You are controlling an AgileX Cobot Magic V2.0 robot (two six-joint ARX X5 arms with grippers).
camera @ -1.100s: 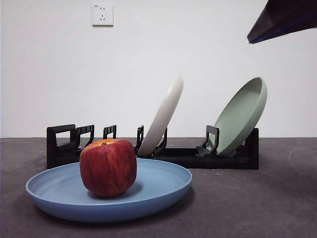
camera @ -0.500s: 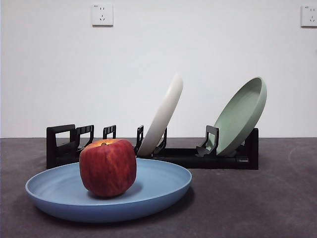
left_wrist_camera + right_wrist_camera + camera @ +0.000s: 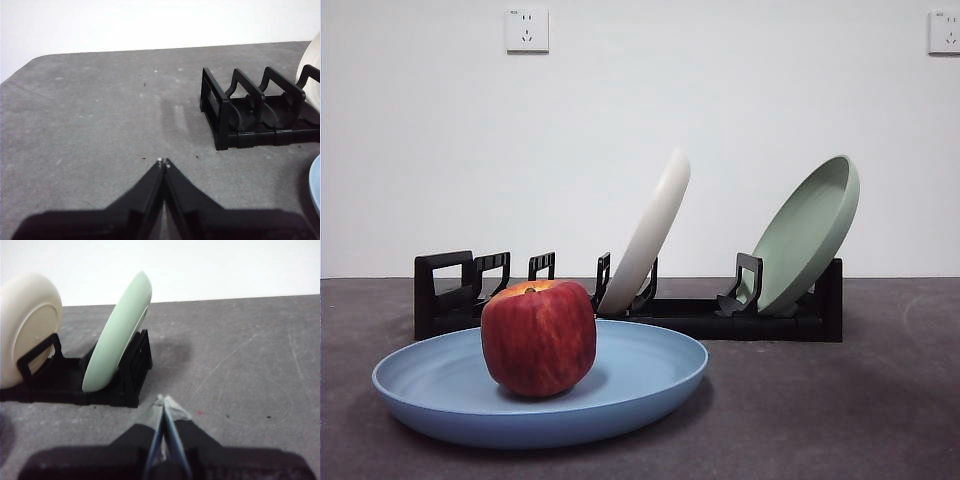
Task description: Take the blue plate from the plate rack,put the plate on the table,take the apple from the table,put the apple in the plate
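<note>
The blue plate [image 3: 640, 375] lies flat on the dark grey table [image 3: 840, 410] in front of the black plate rack [image 3: 700, 315]. The red apple [image 3: 538, 337] stands upright in the plate, left of its middle. A sliver of the plate's rim shows in the left wrist view [image 3: 316, 187]. My left gripper [image 3: 163, 162] is shut and empty above bare table, beside the rack's end [image 3: 235, 115]. My right gripper [image 3: 163, 401] is shut and empty, near the rack's other end [image 3: 125, 375]. Neither arm shows in the front view.
A cream-white plate [image 3: 648, 235] and a sage-green plate [image 3: 807, 233] lean in the rack; both show in the right wrist view, cream [image 3: 27, 325] and green [image 3: 117, 332]. Two wall sockets [image 3: 526, 29] sit on the white wall behind.
A dark arm tip at the front view's top right corner has withdrawn out of view. The plate, apple and rack have not moved.
</note>
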